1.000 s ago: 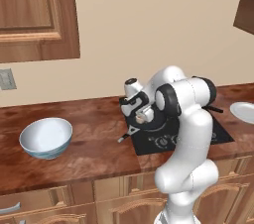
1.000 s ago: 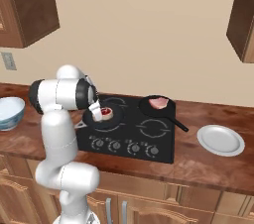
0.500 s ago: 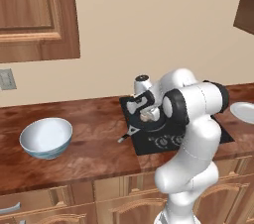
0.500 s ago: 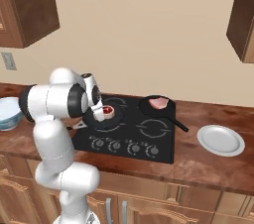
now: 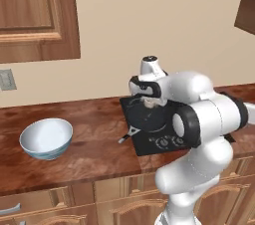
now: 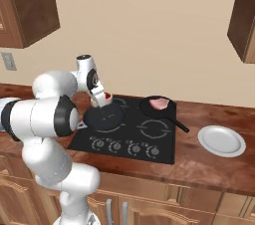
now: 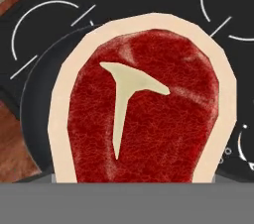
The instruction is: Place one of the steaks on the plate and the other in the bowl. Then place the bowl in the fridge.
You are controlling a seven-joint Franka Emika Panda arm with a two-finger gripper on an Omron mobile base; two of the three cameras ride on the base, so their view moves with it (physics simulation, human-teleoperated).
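Our hand [image 6: 98, 100] is clamped on a steak [image 6: 101, 100], held above the dark pan [image 6: 103, 118] on the cooktop [image 6: 149, 134]; in the hand view the steak [image 7: 141, 124] sits right up against us.

Steak [image 7: 144, 119] right at the gripper: raw red meat, fibrous grain, smooth pale fat rim. Pan [image 6: 103, 118] under it: matt black. Cooktop [image 6: 149, 139] below: smooth black glass, slight gloss. Counter [image 5: 94, 144] around: polished reddish stone look. Bowl [image 5: 46, 138] far off to the side: glossy ceramic. Cabinets [image 5: 35, 17] above: varnished wood.
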